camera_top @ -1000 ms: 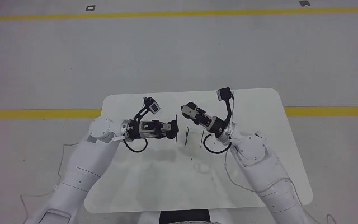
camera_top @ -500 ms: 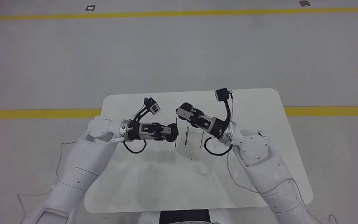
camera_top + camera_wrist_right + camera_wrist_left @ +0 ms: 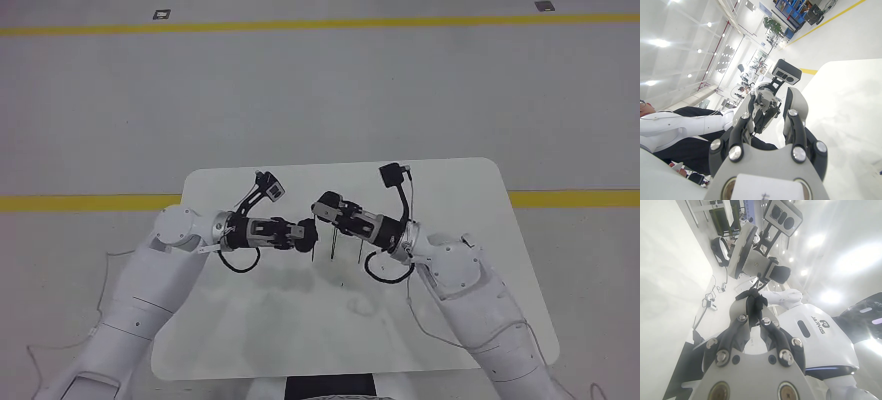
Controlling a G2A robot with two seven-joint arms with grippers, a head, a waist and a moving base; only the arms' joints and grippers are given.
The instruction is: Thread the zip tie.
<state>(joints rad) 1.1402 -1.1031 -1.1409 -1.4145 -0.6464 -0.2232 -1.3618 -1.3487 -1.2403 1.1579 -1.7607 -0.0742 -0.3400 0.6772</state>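
The zip tie (image 3: pixel 314 246) is a thin black strip hanging upright over the white table (image 3: pixel 450 190). My left gripper (image 3: pixel 306 232) is shut on it, its black-padded fingertips (image 3: pixel 753 306) pinched together on the strip (image 3: pixel 754 287). My right gripper (image 3: pixel 324 208) stands open just across from it. In the right wrist view the wide-apart fingers (image 3: pixel 795 102) flank the left gripper's tip (image 3: pixel 765 113), and the thin tie (image 3: pixel 754 131) shows between them. From the left wrist, the right gripper (image 3: pixel 761 275) appears close ahead, almost touching the tie's end.
Two thin dark vertical lines (image 3: pixel 336 245) lie below the grippers; I cannot tell if they are shadows or more ties. Bare tabletop (image 3: pixel 300 320) spreads all around. A yellow floor line (image 3: pixel 90 203) runs behind the table.
My right gripper has moved left and closed in on the left gripper's tip. The left gripper has held nearly still with the zip tie.
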